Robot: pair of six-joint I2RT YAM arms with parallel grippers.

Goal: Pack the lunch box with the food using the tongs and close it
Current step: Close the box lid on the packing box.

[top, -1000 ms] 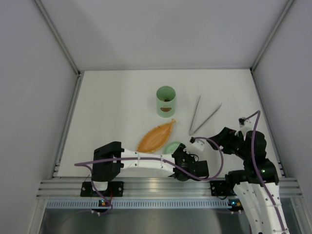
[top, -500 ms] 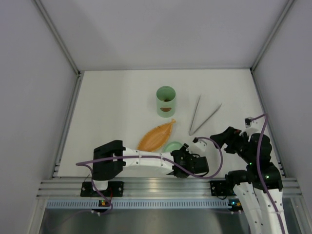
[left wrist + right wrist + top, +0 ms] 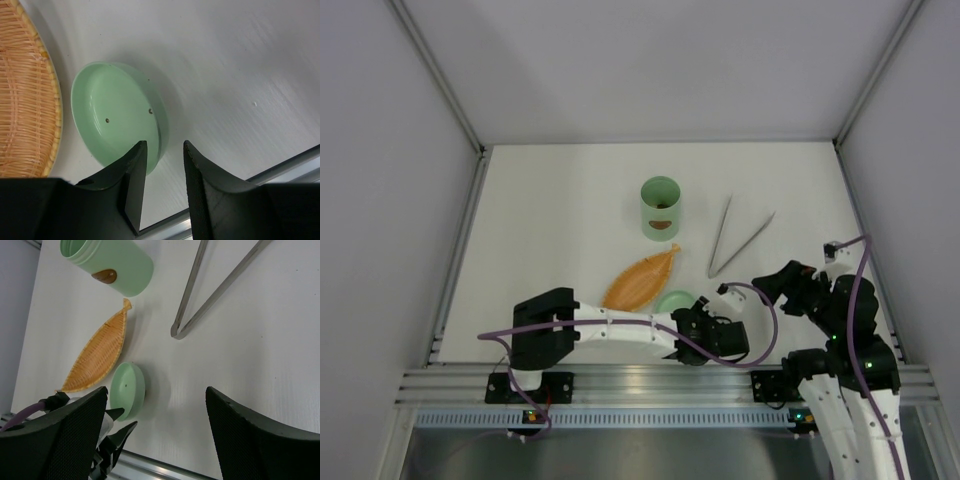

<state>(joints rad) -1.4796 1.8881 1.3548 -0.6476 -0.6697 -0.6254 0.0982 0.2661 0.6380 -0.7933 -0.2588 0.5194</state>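
Left wrist view: left gripper (image 3: 164, 146) stands narrowly parted astride the near rim of the round pale-green plastic lid (image 3: 112, 117), one finger inside, one outside, not yet clamped. The mint-green cylindrical lunch box (image 3: 660, 207) stands uncovered, well apart, farther up the table. The right gripper (image 3: 156, 395) gapes wide, empty.

An orange woven leaf-shaped tray (image 3: 642, 279) lies flat on the white table (image 3: 540, 220), its thin tip pointing toward the far right.

Bright, even light; soft shadows; sharp focus.
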